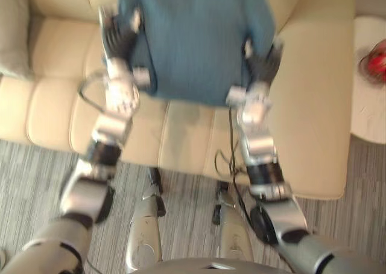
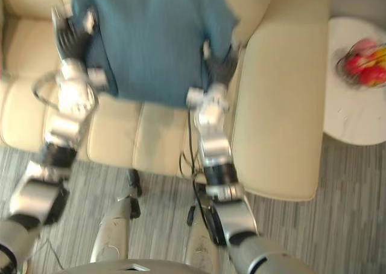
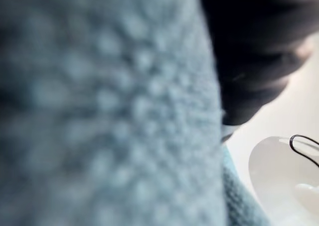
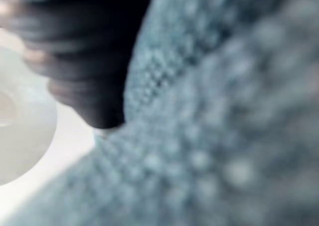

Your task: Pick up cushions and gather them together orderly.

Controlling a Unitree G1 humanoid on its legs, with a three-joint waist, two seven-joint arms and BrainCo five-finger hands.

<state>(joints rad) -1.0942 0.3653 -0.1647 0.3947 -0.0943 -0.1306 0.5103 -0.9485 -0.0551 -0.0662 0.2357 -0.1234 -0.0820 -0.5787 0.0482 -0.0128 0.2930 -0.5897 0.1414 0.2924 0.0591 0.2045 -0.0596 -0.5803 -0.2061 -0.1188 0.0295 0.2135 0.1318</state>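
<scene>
I have the blue cushion [image 1: 199,38] between my left hand [image 1: 119,41] on its left edge and my right hand [image 1: 260,66] on its lower right edge, over the seat and backrest of the cream sofa [image 1: 313,105], near its right armrest. My fingers are blurred against the knit, so I cannot tell whether either hand curls round it or presses flat. A pale cushion [image 1: 13,35] lies at the sofa's left end, well apart.

Blue knitted cushion [image 1: 199,38], cream sofa [image 1: 313,105]
</scene>
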